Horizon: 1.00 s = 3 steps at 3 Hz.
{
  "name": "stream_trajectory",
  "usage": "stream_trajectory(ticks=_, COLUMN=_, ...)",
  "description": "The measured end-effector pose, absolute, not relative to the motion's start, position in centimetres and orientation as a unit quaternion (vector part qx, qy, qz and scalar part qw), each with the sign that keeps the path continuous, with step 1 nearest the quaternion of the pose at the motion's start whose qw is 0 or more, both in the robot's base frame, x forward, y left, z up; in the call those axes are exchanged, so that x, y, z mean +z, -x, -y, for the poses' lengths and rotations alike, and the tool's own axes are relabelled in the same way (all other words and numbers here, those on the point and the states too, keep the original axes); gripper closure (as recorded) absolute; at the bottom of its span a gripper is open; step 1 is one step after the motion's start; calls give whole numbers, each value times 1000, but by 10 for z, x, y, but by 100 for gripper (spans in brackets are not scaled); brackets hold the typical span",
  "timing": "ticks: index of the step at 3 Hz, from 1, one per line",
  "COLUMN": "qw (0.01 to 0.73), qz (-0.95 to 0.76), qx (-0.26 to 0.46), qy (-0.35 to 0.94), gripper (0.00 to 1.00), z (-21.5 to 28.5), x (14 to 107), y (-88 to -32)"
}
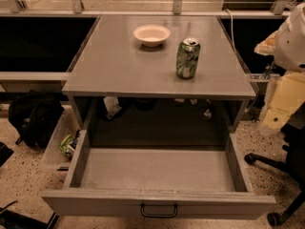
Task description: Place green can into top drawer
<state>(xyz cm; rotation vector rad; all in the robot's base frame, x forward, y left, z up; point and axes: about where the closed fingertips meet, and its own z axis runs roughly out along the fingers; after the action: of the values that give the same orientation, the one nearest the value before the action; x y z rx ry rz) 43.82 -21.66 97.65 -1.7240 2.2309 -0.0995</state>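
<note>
The green can (188, 58) stands upright on the grey tabletop (119, 66), right of centre, with its silver top and pull-tab up. The top drawer (157, 175) below the tabletop is pulled fully open toward me and its grey inside is bare. Its dark metal handle (158, 211) sits at the centre of the front panel. White and cream parts of my arm (288, 80) show at the right edge, right of the can and apart from it. The gripper itself is in view there too.
A shallow cream bowl (151, 35) sits on the tabletop behind and left of the can. A black bag (33, 118) and a bin with rubbish (64, 144) lie on the floor to the left. An office chair base (281, 190) stands at the lower right.
</note>
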Motion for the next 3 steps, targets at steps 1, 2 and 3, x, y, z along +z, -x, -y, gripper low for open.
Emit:
stream_trajectory(ticks=1, qw=160, qz=-781, qx=-35, qy=603, gripper=0, z=217, x=977, y=-438)
stream_trajectory(ticks=2, qw=192, qz=-770, qx=-9, qy=608, gripper=0, z=221, x=989, y=-458)
stream_trajectory(ticks=3, qw=218, qz=-744, qx=68, qy=628, gripper=0, z=238, x=983, y=-491)
